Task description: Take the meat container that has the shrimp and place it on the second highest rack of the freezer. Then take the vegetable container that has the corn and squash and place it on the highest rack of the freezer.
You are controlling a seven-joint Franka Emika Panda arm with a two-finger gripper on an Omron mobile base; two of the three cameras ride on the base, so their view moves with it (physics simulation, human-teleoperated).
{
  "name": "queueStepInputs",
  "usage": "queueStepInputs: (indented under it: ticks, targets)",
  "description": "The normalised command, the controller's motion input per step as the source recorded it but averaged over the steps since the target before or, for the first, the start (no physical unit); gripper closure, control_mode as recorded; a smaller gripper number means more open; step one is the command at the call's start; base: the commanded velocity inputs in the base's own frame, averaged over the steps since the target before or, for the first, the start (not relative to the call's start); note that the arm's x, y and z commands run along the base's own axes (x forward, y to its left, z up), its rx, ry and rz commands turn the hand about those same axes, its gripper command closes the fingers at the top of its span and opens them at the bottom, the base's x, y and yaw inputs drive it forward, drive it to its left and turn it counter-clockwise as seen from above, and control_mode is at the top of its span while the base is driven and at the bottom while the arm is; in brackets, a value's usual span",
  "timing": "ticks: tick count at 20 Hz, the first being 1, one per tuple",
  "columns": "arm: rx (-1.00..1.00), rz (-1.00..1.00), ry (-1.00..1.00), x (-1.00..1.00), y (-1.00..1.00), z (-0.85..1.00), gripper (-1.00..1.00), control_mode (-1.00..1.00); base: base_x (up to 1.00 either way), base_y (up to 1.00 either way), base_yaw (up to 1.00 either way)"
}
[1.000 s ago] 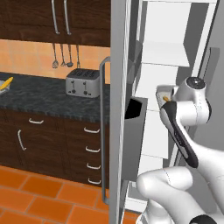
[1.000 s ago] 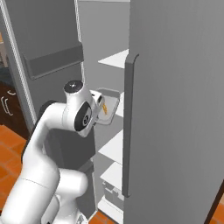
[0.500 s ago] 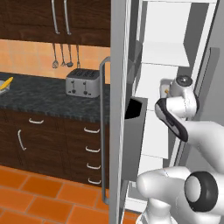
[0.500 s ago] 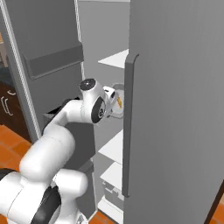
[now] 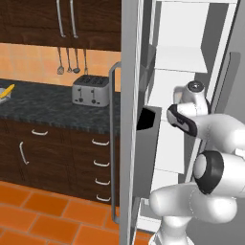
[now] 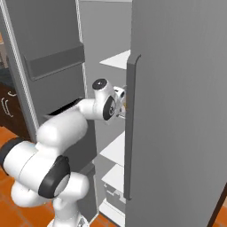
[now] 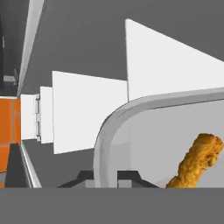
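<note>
Between my two dark fingertips [image 7: 87,177] stands the rounded rim of a clear grey container [image 7: 175,127], and my gripper [image 7: 107,178] is shut on it. A rough orange-brown piece of meat [image 7: 197,161] lies inside; I cannot tell whether it is the shrimp. My hand [image 6: 119,103] reaches into the open freezer [image 6: 177,111], below a white shelf [image 6: 117,60] and above a lower one [image 6: 113,148]. Rolled sideways in the hand view, white shelf panels [image 7: 170,61] lie just past the container. A yellow corn cob [image 5: 6,91] shows at the counter's far left.
The freezer's left door [image 5: 129,143] with its long handle [image 5: 113,139] stands open beside my arm [image 5: 210,129]; the right door edges my hand. A silver toaster [image 5: 91,90] sits on the dark counter [image 5: 43,103] above wooden drawers. The floor is orange tile.
My arm has stretched further into the freezer and carried the container inward; in the right base view the container has slid mostly behind the right door's edge.
</note>
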Motion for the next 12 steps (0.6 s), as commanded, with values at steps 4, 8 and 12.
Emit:
queueStepInputs:
  ticks: [4, 8, 12]
  targets:
    - [0.0, 0.0, 0.0, 0.47, -0.44, -0.09, 1.0, -1.0, 0.0, 0.0, 0.0]
    - [0.0, 0.0, 0.0, 0.48, -0.29, -0.16, 1.0, -1.0, 0.0, 0.0, 0.0]
    - [0.0, 0.0, 0.0, 0.54, -0.04, -0.05, 1.0, -1.0, 0.0, 0.0, 0.0]
